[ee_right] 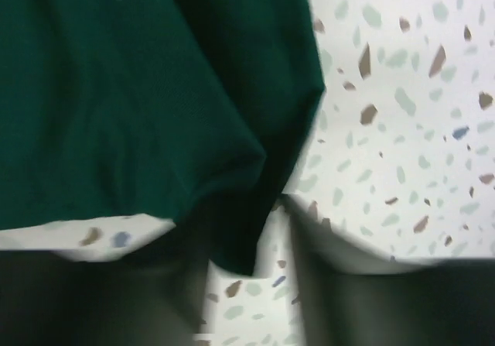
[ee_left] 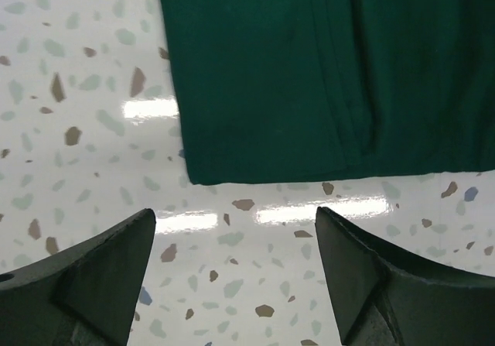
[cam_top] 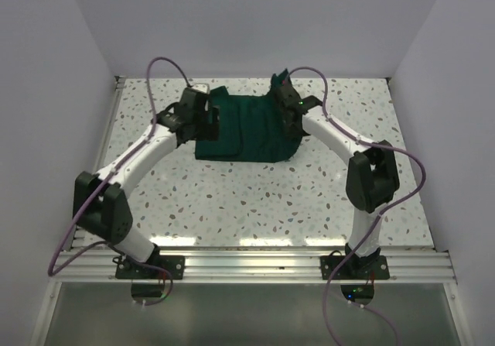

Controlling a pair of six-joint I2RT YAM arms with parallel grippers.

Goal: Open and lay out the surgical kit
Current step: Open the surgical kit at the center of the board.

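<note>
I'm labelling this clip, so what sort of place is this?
Probably a robotics lab test cell: a left arm and right arm bolted to an aluminium rail, a terrazzo-patterned table, plain white walls on three sides.

1. The wrap (cam_top: 247,129) lies on the table (cam_top: 271,199), between both grippers.
2. Just ahead of the left gripper (ee_left: 236,214): a corner of the wrap, with table beneath.
3. Between the right gripper (ee_right: 247,241) fingers: a wrap fold.
</note>
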